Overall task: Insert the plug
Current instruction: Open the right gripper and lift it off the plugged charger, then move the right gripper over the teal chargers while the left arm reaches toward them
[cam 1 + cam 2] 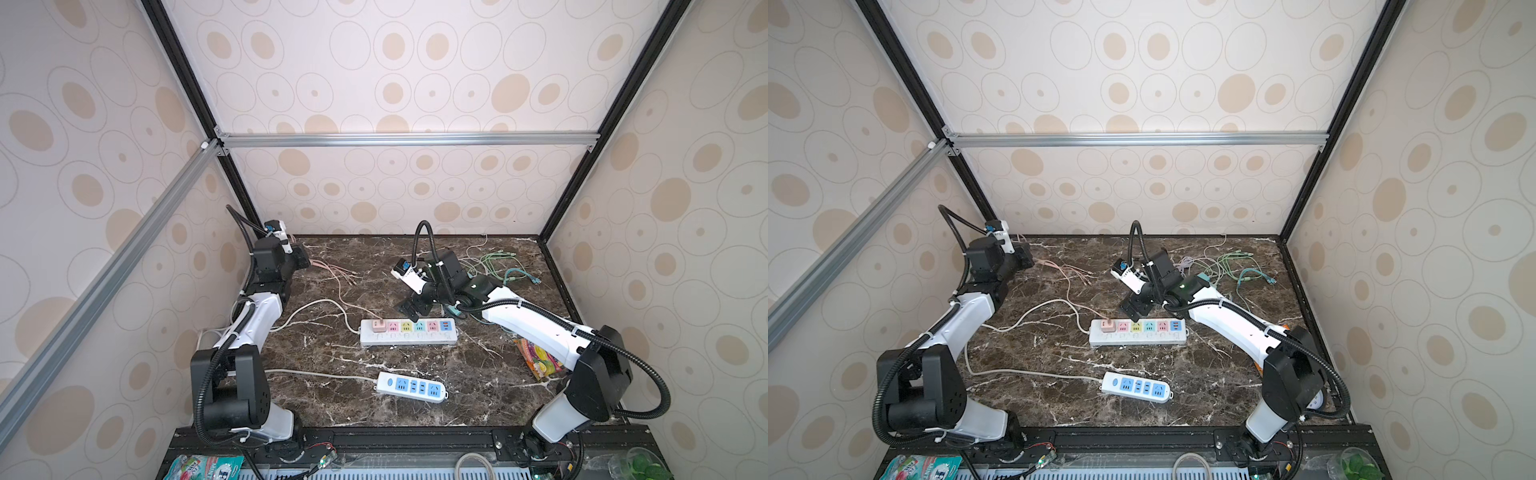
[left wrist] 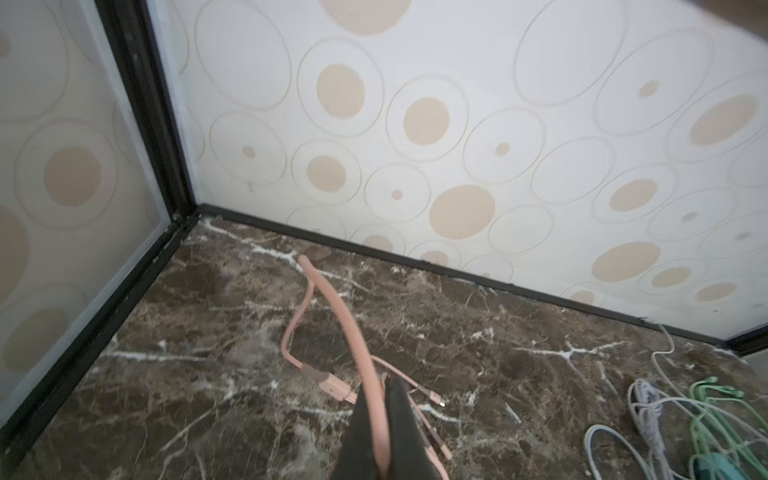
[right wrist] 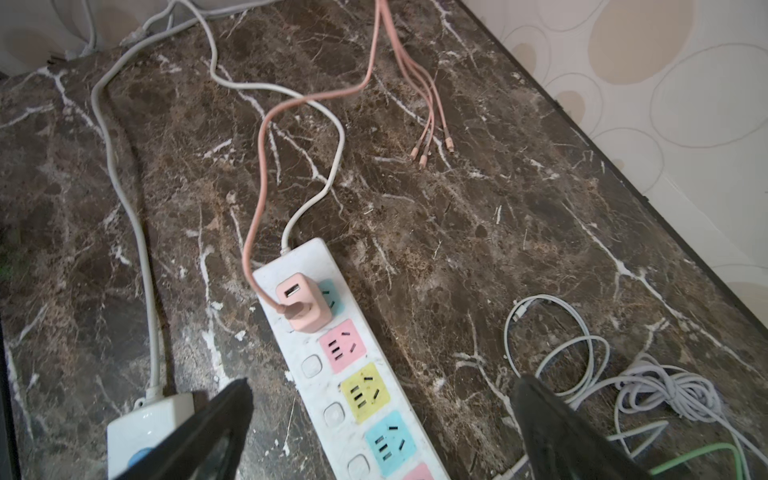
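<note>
The pink plug (image 3: 305, 305) sits in the end socket of the long white power strip (image 3: 300, 257), the end where the strip's own white cord comes out; in both top views it stands upright there (image 1: 378, 325) (image 1: 1108, 325), ahead of the right jaws and a little to their left. A pink cable (image 3: 259, 199) leaves the plug's side and loops across the marble table (image 1: 457, 386) towards the far left corner.

The right gripper (image 3: 384, 384) hangs over the strip with its jaws spread wide and nothing between them but air; seen from the right wrist, the yellow and blue sockets lie between the two fingers and the plug lies just past the fingertips. In a top view this gripper (image 1: 411, 309) is just behind the strip's far edge.

The left gripper (image 2: 380, 386) is well apart from the plug, near the back left corner (image 1: 301, 257); its jaws stand close together, pinching the pink cable (image 2: 345, 316), which rises out from between them; the cable's small connector ends (image 2: 436, 401) lie on the table just beside these jaws.

A second, shorter strip with blue sockets (image 1: 413, 387) lies nearer the front, beside the right gripper's left finger in the right wrist view (image 3: 149, 419); a white cable coil (image 3: 557, 332) lies beside its other finger; green cables (image 1: 498, 266) lie behind the right arm.
</note>
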Robot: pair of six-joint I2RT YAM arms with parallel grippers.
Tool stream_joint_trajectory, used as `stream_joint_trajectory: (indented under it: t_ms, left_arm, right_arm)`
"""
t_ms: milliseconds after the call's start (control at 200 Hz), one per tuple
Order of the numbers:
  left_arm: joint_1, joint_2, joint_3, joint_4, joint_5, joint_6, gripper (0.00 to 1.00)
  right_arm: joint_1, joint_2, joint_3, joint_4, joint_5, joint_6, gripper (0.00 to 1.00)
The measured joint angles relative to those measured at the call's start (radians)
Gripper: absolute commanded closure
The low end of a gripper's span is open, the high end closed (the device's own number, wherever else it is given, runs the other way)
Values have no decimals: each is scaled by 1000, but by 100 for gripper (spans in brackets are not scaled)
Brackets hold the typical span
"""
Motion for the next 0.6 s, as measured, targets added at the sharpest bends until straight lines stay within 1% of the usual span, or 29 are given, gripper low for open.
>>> stream_joint_trajectory:
  t_ms: [50, 130, 175, 290, 380, 490, 600]
  left_arm:
    - [-3, 0, -39, -11, -24, -1, 28]
    - [-3, -1, -82, -41, -78, -1, 13]
    - [-3, -5, -91, -61, -119, 10, 2]
    - [-3, -47, -97, -86, -211, 39, 2]
    - [-3, -104, -97, -83, -252, 49, 2]
    - [-3, -147, -94, -79, -256, 42, 2]
    - [-27, -137, -69, -92, -248, 32, 2]
  right_arm:
    - [-8, -2, -8, 35, 14, 23, 0]
    - [-21, -8, -34, 90, 35, 64, 0]
    - [-34, -16, -53, 118, 52, 96, 0]
    - [-87, -37, -88, 164, 105, 198, 0]
    - [-138, -48, -99, 171, 153, 288, 0]
    - [-200, -53, -109, 168, 206, 399, 0]
    - [-240, -53, -133, 151, 273, 503, 0]
